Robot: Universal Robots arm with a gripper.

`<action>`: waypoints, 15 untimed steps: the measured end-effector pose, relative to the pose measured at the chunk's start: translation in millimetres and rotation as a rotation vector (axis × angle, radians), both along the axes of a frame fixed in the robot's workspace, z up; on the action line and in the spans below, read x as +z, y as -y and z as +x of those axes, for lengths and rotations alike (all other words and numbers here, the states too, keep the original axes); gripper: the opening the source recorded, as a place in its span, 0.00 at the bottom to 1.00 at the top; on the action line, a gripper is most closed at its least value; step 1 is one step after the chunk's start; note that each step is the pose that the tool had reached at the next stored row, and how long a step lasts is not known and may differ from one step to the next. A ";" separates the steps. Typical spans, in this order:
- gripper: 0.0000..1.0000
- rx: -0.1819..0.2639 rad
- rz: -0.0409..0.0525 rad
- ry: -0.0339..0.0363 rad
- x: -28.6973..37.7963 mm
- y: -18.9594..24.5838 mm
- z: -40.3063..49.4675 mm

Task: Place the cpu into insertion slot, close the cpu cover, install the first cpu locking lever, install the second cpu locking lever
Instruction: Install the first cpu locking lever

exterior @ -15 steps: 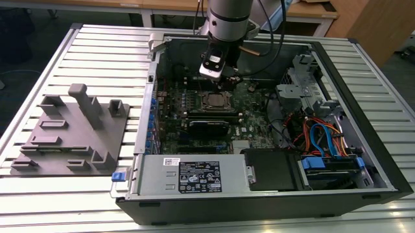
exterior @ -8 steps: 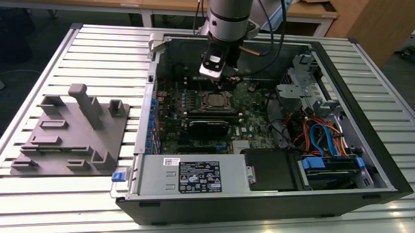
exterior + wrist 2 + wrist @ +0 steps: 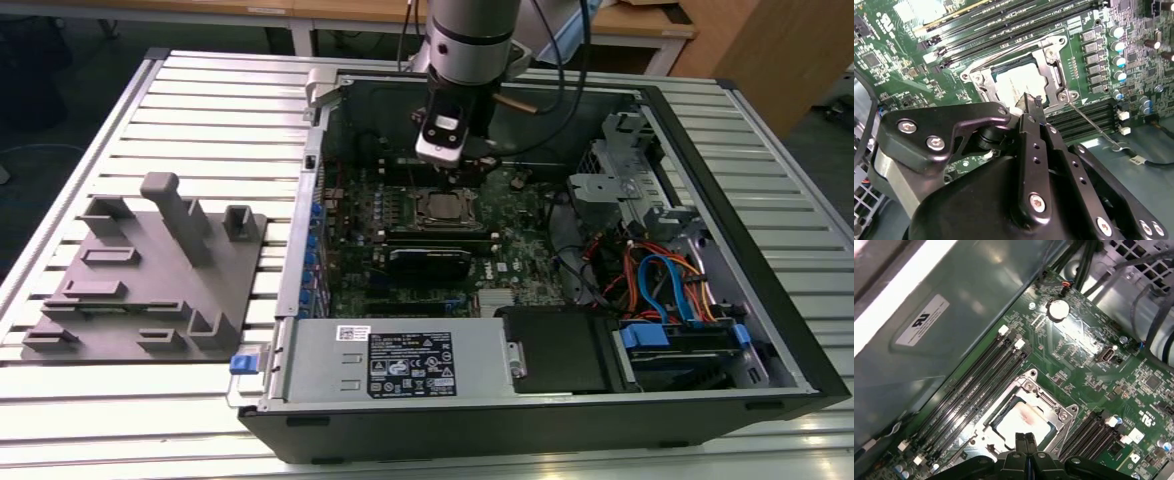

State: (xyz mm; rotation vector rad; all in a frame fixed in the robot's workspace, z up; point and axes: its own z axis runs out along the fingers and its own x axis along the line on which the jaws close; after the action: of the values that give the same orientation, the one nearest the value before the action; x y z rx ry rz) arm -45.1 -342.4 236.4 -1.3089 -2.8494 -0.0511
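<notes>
The cpu point(image 3: 1019, 85) lies flat in the insertion slot point(image 3: 1004, 70) on the green board, its dull silver top showing through the window of the cpu cover point(image 3: 1050, 57), which lies down over it. A thin wire locking lever point(image 3: 1094, 125) sticks out from one socket corner, swung away from the frame. My gripper point(image 3: 1032, 100) is shut with nothing between its fingers, its tip just above the cpu's edge. In the first wrist view the gripper point(image 3: 1026, 437) hangs over the cpu point(image 3: 1024, 420) and cover point(image 3: 1046, 407). In the exterior view the gripper point(image 3: 447, 172) hovers above the cpu point(image 3: 438, 208) inside the open case.
Long black memory slots point(image 3: 1004, 30) run on both sides of the socket, with a row of capacitors point(image 3: 1116, 47) close by. The case holds a power supply point(image 3: 400, 365), a drive cage with blue and orange cables point(image 3: 667, 290), and high walls. A grey fixture plate point(image 3: 147, 270) lies at the exterior view's left.
</notes>
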 end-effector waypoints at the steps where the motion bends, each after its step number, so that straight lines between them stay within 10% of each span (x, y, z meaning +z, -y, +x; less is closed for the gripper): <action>1: 0.10 0.010 0.0000 0.0000 0.0 0.0 0.0; 15: 0.10 0.148 0.0002 0.0000 0.0 0.0 -0.3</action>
State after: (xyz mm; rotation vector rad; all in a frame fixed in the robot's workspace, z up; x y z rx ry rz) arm -45.4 -342.4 236.5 -1.0931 -2.9363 -0.0505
